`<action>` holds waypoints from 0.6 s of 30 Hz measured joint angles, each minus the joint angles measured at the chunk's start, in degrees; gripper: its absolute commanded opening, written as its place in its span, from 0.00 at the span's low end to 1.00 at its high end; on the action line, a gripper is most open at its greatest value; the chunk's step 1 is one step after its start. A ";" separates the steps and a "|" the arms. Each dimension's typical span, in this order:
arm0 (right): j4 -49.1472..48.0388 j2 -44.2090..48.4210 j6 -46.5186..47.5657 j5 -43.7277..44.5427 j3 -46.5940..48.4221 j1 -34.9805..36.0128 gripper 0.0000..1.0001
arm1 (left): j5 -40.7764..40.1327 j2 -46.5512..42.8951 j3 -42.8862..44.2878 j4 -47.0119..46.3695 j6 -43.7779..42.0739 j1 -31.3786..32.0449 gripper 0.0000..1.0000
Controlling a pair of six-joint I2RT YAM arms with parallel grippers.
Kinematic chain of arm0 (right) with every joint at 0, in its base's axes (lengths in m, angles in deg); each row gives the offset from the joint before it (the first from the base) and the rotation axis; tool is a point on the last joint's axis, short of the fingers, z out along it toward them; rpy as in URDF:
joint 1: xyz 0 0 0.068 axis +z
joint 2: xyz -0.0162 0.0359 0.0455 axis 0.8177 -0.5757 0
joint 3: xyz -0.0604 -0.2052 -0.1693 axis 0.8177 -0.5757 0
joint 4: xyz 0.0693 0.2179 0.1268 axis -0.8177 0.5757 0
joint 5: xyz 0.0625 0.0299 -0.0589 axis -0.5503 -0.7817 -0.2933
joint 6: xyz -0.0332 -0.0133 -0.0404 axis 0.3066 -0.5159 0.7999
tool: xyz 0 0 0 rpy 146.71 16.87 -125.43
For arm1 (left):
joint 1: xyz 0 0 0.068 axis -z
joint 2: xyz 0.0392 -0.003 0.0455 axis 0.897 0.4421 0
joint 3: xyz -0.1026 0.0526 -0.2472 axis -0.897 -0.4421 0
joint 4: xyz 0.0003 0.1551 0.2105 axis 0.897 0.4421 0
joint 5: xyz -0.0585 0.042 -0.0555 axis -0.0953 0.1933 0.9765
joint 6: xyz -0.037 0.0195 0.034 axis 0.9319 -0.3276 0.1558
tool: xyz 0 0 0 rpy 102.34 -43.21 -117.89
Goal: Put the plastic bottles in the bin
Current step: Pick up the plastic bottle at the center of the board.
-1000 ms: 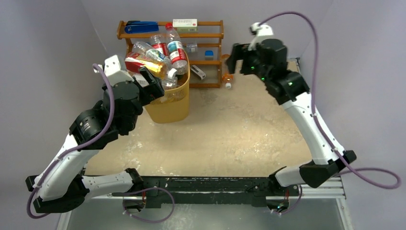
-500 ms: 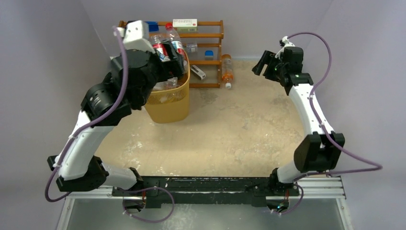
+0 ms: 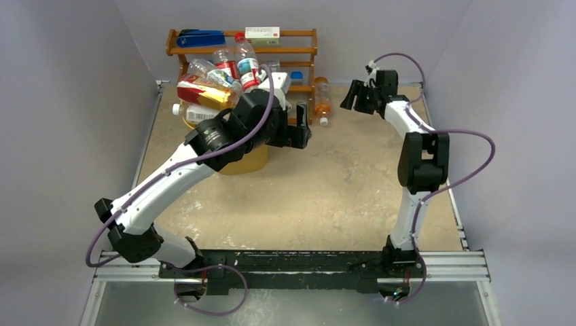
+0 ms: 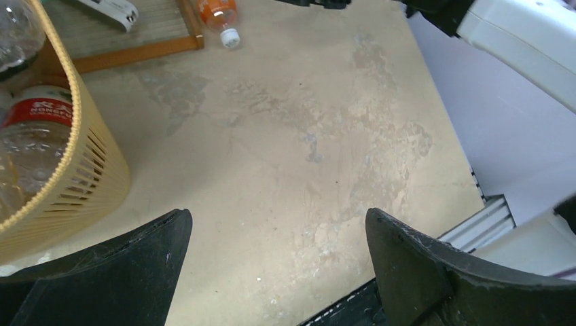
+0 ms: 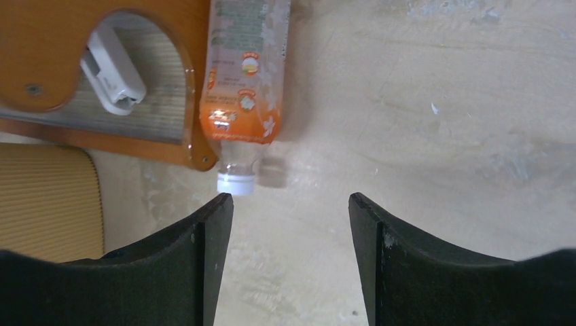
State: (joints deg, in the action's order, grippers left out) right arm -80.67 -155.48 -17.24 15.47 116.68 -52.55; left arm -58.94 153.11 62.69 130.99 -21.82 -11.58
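Note:
The yellow mesh bin (image 3: pixel 246 163) stands at the far left, heaped over its rim with plastic bottles (image 3: pixel 216 83); my left arm hides most of it. One orange-labelled bottle (image 3: pixel 322 98) with a white cap lies on the table against the shelf rack's right end. My left gripper (image 3: pixel 299 130) is open and empty, just right of the bin; its wrist view shows the bin's wall (image 4: pixel 81 176) and bare table between the fingers. My right gripper (image 3: pixel 350 96) is open and empty just right of the orange bottle (image 5: pixel 244 88), whose cap sits by its left fingertip (image 5: pixel 219 210).
A brown wooden shelf rack (image 3: pixel 299 51) stands behind the bin with a blue stapler, small boxes and a white stapler (image 5: pixel 112 76) on it. Purple walls close in left, right and back. A metal rail (image 3: pixel 319 261) runs along the near edge.
My left arm swung from over the bin rightward and now reaches past its right side. My right arm stretched farther back and came down beside the orange bottle. Both grippers stayed open.

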 measured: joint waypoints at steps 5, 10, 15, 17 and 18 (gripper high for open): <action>-0.76 -7.13 0.90 -1.88 4.15 1.01 0.65 | 1.55 -3.30 -4.72 -1.73 0.98 0.02 1.00; -1.92 -11.47 1.36 -3.06 7.15 3.91 0.65 | 1.51 -5.62 -5.79 -2.34 1.53 0.02 1.00; -2.23 -14.99 1.25 -4.04 9.84 6.29 0.64 | 1.20 -6.21 -5.77 -2.34 1.95 0.02 1.00; -2.25 -16.22 1.22 -4.31 10.88 6.73 0.63 | 1.01 -6.32 -5.77 -2.32 1.97 0.02 1.00; -2.32 -16.76 1.18 -4.33 11.15 6.84 0.63 | 0.87 -6.43 -5.79 -2.32 1.99 0.02 1.00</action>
State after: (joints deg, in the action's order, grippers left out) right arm -82.99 -172.24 -16.05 11.14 127.83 -45.71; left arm -58.06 146.69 56.90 128.68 -19.83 -11.56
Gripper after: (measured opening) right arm 0.638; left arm 0.996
